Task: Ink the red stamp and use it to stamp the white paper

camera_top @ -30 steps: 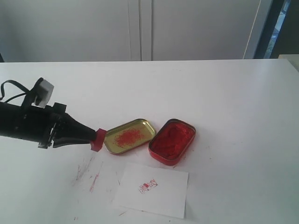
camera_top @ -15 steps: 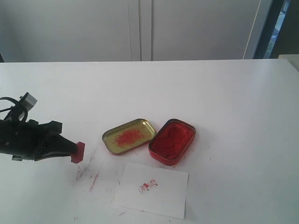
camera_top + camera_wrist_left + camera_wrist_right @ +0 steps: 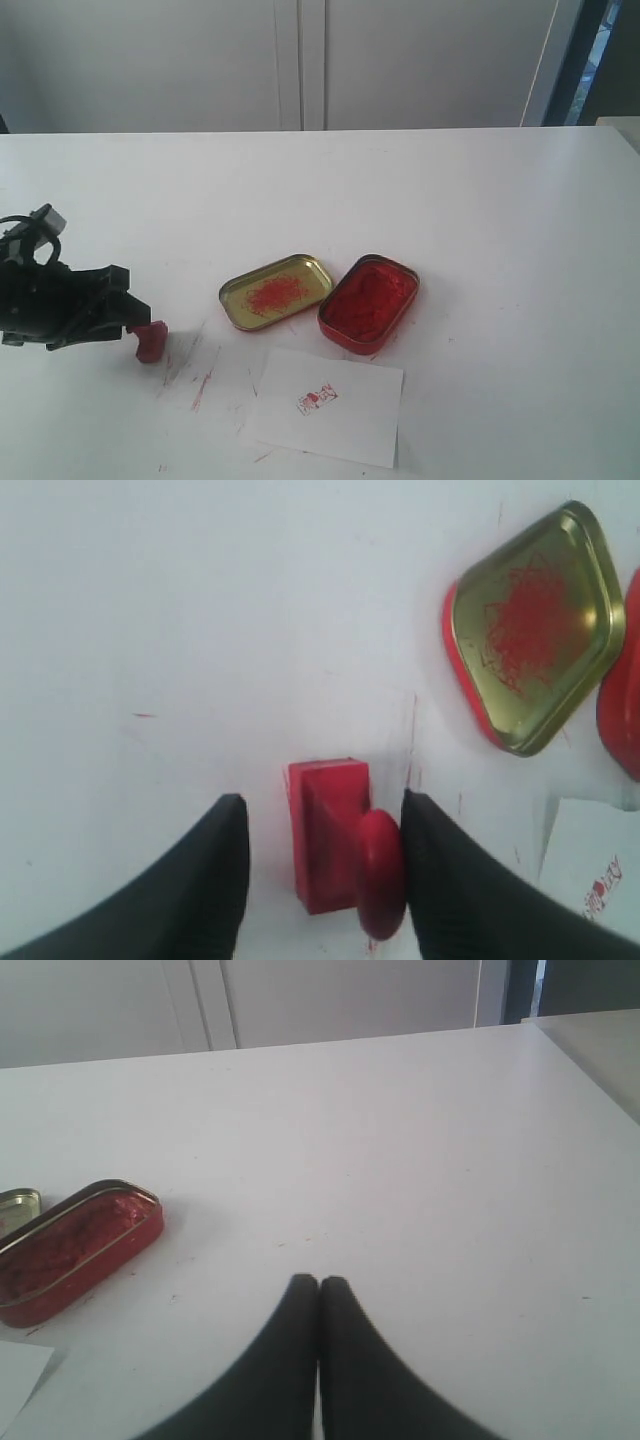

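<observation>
Resting loose on the surface point(image 3: 450, 200) at 8 o'clock from the gold lid point(image 3: 277, 291), the red stamp point(image 3: 150, 340) sits between the half-open, empty jaws of your left gripper point(image 3: 322, 802), knob almost against one of its fingers point(image 3: 440, 880), so a sideways drift could topple it and smear ink there.

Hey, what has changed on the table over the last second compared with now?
The left gripper carried the red stamp away from the gold lid, leftward in the exterior view and down to the table. It then opened, and the stamp now sits between its spread fingers. The red ink tin, the lid and the white paper with its print stayed put.
</observation>
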Controlling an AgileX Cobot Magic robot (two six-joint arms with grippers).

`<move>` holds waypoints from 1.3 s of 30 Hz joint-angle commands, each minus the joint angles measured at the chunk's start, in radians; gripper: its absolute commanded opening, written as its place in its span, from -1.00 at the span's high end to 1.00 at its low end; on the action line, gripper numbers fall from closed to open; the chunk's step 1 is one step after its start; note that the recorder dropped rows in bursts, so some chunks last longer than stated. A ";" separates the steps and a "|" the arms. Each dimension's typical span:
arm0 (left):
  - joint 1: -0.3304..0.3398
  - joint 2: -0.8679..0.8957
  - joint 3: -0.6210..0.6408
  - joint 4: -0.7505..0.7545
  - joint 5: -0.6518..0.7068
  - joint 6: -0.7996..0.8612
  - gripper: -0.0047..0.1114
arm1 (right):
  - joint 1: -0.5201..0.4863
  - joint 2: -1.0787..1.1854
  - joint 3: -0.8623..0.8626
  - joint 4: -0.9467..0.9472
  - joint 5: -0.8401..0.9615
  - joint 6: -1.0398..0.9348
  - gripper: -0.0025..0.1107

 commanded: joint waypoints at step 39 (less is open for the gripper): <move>-0.035 -0.430 0.006 0.181 0.398 -0.049 0.92 | -0.004 -0.005 0.005 -0.007 -0.007 0.001 0.96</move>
